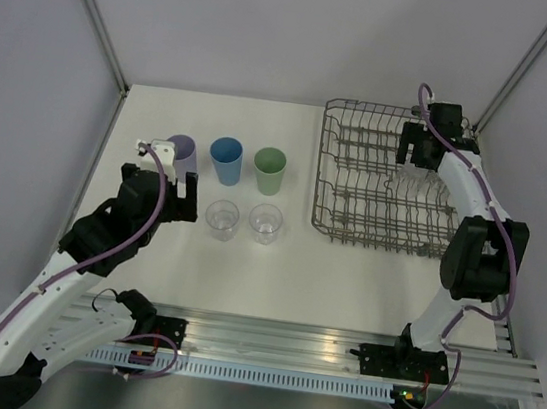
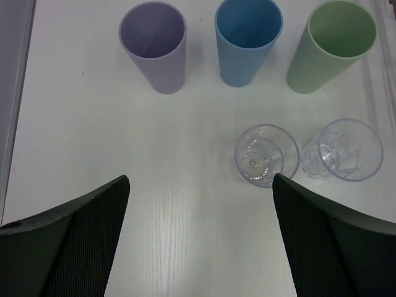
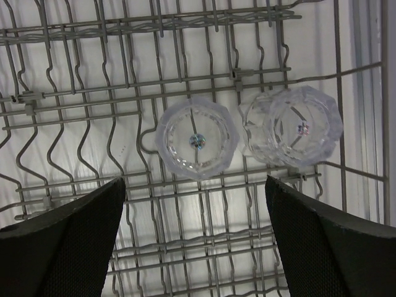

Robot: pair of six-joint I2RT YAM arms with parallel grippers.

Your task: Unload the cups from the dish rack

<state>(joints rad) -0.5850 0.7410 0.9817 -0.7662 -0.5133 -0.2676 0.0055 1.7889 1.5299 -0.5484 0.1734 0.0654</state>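
White table (image 1: 344,284): five cups (image 2: 241,65); two glasses (image 3: 197,139) in dish rack (image 1: 321,165); left gripper (image 2: 199,178), right gripper (image 3: 195,180) agape, empty

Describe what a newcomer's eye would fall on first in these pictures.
Three opaque plastic tumblers, lavender, blue and pale green, stand in a row on the white table, left of the large grey wire dish rack. Two clear transparent glasses sit inside that rack, below the right arm's open hand.

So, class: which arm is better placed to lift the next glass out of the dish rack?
Right. Its open gripper hangs directly above a clear glass in the dish rack; the open left gripper is across the table, away from it.
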